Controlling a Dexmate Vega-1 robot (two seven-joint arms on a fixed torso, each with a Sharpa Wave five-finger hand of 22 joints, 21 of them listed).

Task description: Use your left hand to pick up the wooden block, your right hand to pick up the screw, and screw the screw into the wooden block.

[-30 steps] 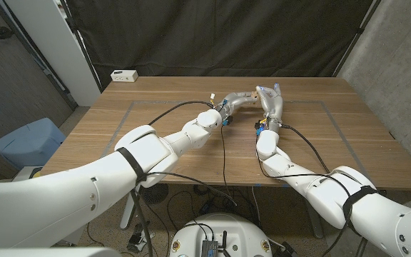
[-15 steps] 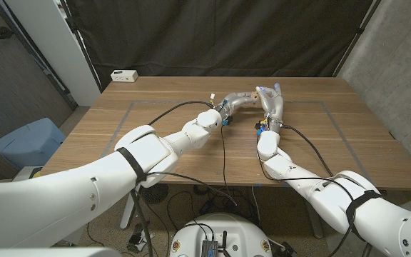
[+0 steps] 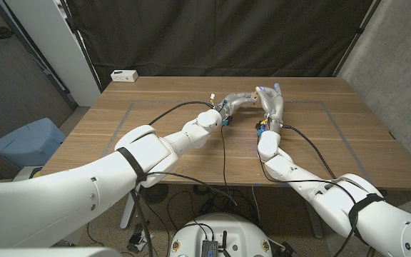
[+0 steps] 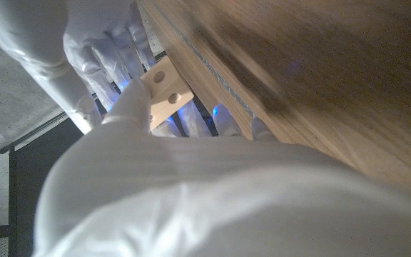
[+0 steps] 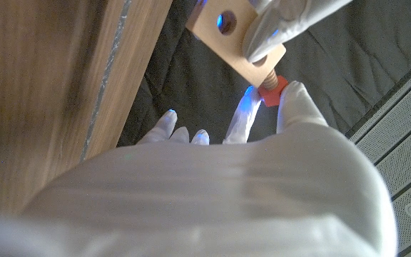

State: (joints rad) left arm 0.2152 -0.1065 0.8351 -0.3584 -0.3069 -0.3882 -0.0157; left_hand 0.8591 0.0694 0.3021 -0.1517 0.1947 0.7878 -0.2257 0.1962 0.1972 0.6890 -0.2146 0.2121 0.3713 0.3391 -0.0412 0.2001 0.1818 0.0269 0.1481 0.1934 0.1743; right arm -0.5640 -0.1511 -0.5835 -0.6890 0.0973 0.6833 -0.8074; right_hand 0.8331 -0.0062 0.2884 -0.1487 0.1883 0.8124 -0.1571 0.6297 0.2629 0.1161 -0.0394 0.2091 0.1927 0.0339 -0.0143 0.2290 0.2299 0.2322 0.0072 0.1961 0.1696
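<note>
Wooden block [image 5: 235, 37] is off the worktop [image 3: 155, 135], held up by the left hand [image 3: 235, 99] at about 12 o'clock from the worktop's middle, toward the far edge. In the right wrist view it is a pale flat piece with a round hole, and a left-hand finger lies across its face. In the left wrist view the same block [image 4: 164, 89] shows two small holes, with the left hand's fingers clamped around it.

Screw [image 5: 271, 84] has a red head and a light threaded shank; the shank enters the block's end face, the head just clear of the wood. The right hand [image 3: 272, 101] meets the left hand from 3 o'clock, and its fingers [image 5: 295, 103] are closed on the red head, thumb and one finger pinching it, the others loosely spread.

Both hands touch at the block. A small white box [image 3: 124, 75] sits at the worktop's far left corner, about 10 o'clock, well apart from the hands. Black cables run along both forearms.
</note>
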